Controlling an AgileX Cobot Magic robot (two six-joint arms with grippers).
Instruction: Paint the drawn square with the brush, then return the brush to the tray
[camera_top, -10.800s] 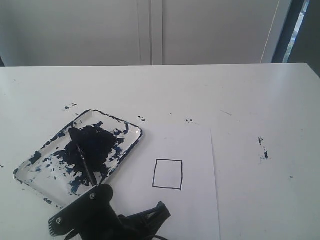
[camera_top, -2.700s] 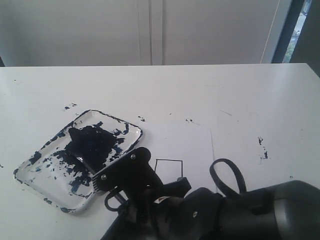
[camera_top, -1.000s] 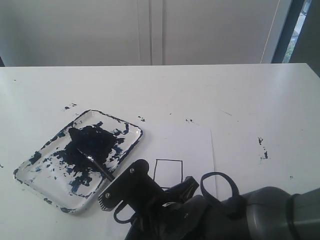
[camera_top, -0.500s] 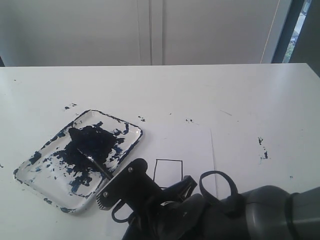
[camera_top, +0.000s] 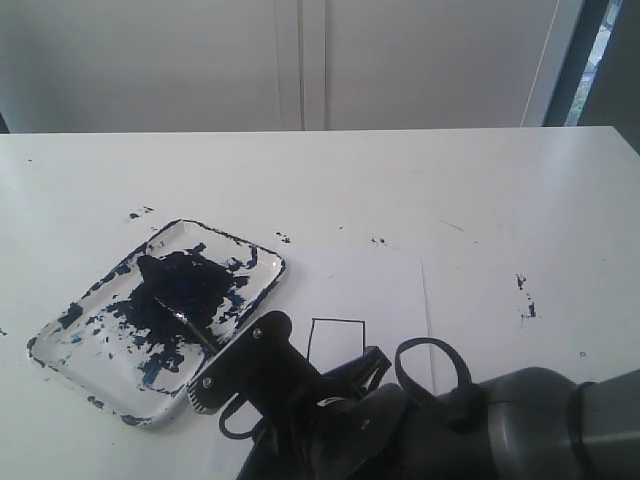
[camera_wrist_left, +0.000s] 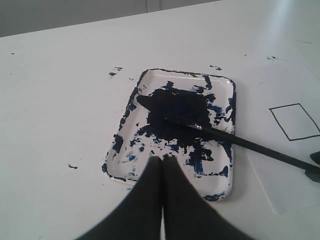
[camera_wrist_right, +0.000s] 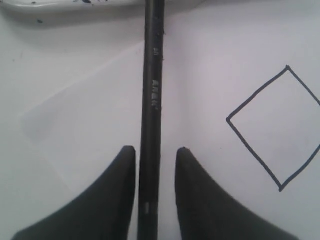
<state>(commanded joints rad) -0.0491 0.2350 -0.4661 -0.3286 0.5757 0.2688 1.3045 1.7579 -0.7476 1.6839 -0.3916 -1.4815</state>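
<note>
Where paint lies: one tray (camera_top: 262, 262), one brush (camera_wrist_left: 250, 145), one drawn square (camera_wrist_right: 276, 127)

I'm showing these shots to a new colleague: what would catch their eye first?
First, the tray, smeared with dark blue-black paint, left of the paper sheet. Next, the brush, bristles in the paint, handle slanting out over the rim to the right end effector, whose fingers flank the handle. Last, the drawn square on the paper, its inside white.
</note>
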